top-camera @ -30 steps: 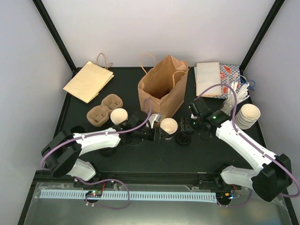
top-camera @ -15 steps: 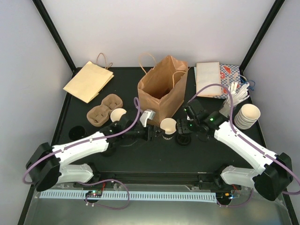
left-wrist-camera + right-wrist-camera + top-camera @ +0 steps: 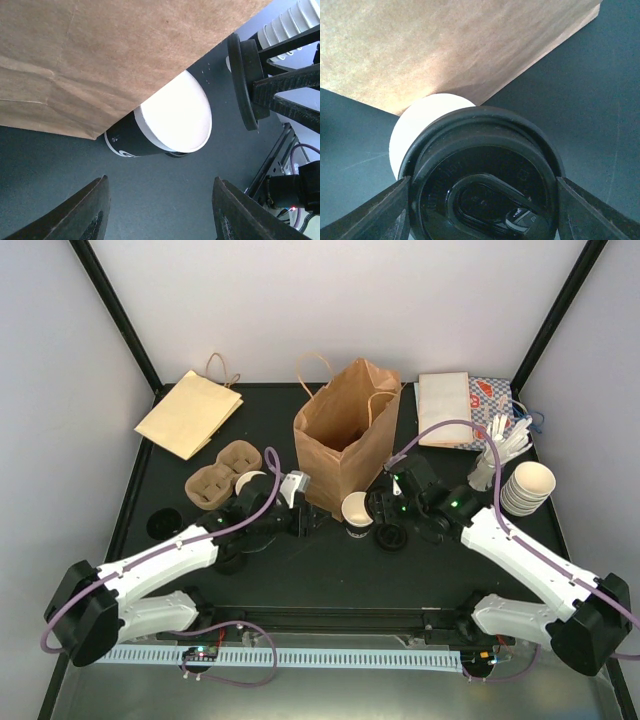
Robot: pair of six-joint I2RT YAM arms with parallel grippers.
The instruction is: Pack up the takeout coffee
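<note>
Two claws were near one open coffee cup (image 3: 355, 510), which stood upright on the dark surface (image 3: 300, 570), just in front of the brown paper bag (image 3: 340, 430) and very close to its wall; whether they touched I cannot tell. The cup had no lid and was not yet in the bag. The right claw (image 3: 482, 185) was clenched on a black plastic lid (image 3: 480, 165), one finger at each side of its rim, and in the left wrist view this lid hung beside the cup, tilted and apart from the cup's rim. The left claw (image 3: 160, 180) was released, its fingers spread with nothing between them and the cup a little ahead of them. The step in hand seemed to be the closing of the cup. To do it well, the lid should probably be brought level and centred over the rim before it goes down, then pressed evenly, because a slanted lid would catch on one edge only. Paper walls are soft and the cup is light, so a sideways push could tip it against the bag; the free left claw might steady it low on the side, gently.
</note>
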